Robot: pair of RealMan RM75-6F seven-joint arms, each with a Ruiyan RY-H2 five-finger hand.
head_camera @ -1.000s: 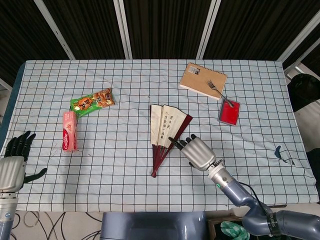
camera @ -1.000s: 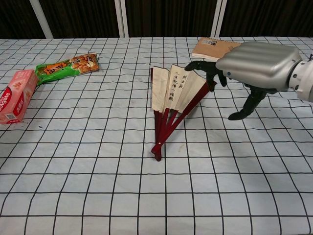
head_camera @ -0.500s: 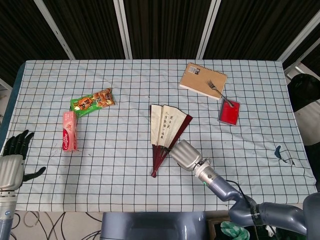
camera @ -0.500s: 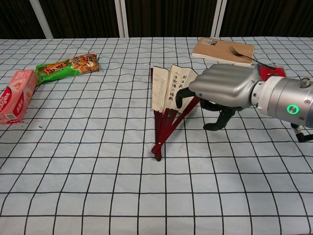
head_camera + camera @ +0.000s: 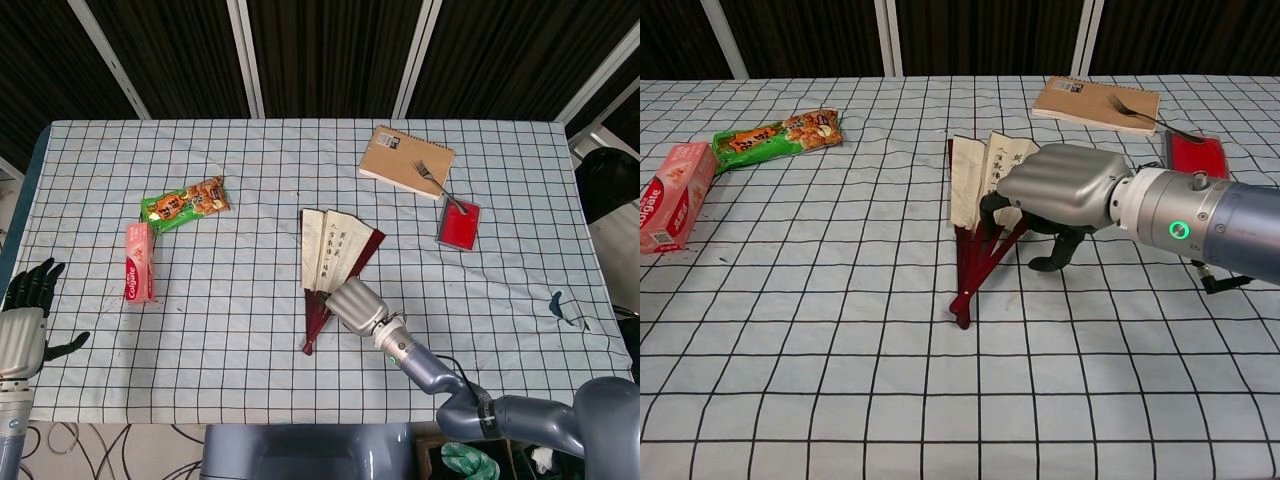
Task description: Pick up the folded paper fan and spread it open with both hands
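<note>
Fan [image 5: 975, 190] lies partly spread on the checked counter [image 5: 840, 330], its red ribs under my right hand [image 5: 1055, 188]. My fingers [image 5: 990, 212] curl down onto those ribs; whether they pinch them I cannot tell. My left hand [image 5: 22, 325] hangs open beside the counter's edge.

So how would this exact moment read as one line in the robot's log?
phase: reaching | right hand: over paper fan ribs, grip unclear | left hand: open, idle | fan: on table

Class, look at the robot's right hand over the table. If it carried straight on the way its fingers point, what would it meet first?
Probably the paper fan. The right hand points left across the table, its dark fingers curled down over the fan's red ribs. Whether they touch already is unclear.
</note>
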